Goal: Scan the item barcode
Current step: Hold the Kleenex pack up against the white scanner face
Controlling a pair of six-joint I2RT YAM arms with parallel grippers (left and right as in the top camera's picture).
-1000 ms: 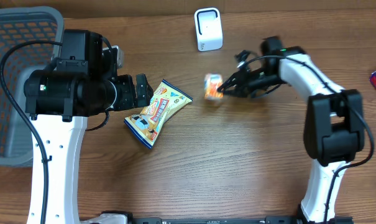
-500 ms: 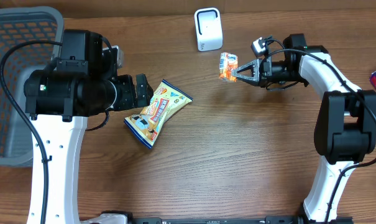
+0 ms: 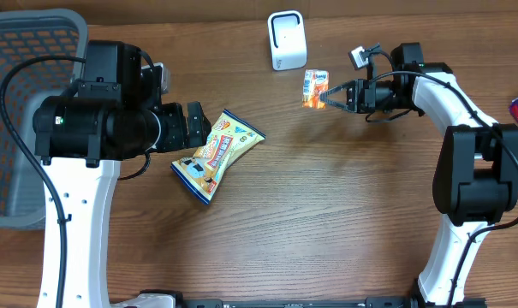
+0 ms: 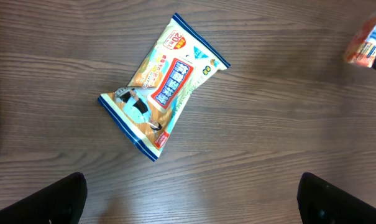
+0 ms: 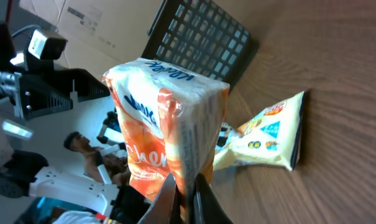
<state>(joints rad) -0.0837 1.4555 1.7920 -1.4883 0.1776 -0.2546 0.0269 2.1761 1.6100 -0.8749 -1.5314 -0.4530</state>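
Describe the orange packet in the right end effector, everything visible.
The orange packet is a small, soft, plastic-wrapped pack, orange and white with blue lettering. It looks held off the table, pinched at one edge by the shut right end effector, just beside the white scanner. No barcode is readable in any view.

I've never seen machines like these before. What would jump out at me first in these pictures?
The small orange-and-white packet stands out, pinched in the right end effector and held up just beside the white scanner at the table's far side. Next comes the colourful snack bag, lying flat on the wood left of the middle, right in front of the open left end effector.
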